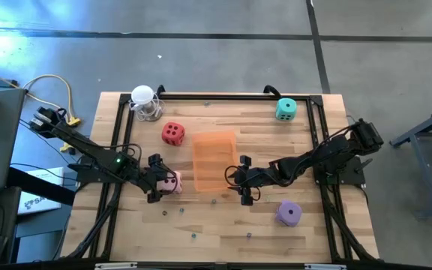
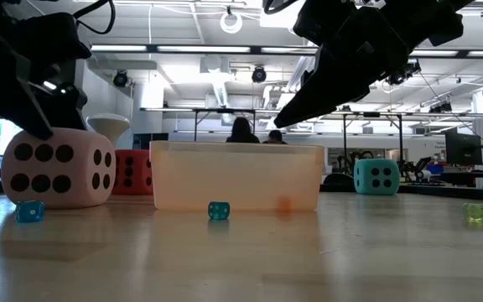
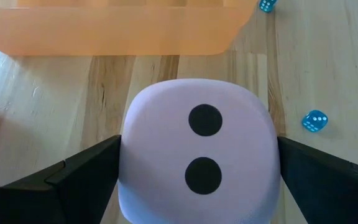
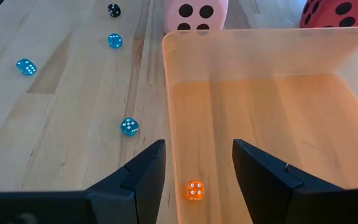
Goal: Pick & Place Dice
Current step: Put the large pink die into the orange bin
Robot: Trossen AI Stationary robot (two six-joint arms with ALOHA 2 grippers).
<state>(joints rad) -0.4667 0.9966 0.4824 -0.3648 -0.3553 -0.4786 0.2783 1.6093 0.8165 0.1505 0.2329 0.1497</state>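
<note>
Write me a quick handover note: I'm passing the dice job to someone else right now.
Left claw: open, straddling the pink die, not yet closed on it.
Right claw: partly open, empty, at the orange tray's right edge.
Red die: on the table left of the tray. Teal die: far right corner. Purple die: near right.
Done: no big die is in the tray; only a tiny orange die lies there.
Left: all four big dice.
</note>
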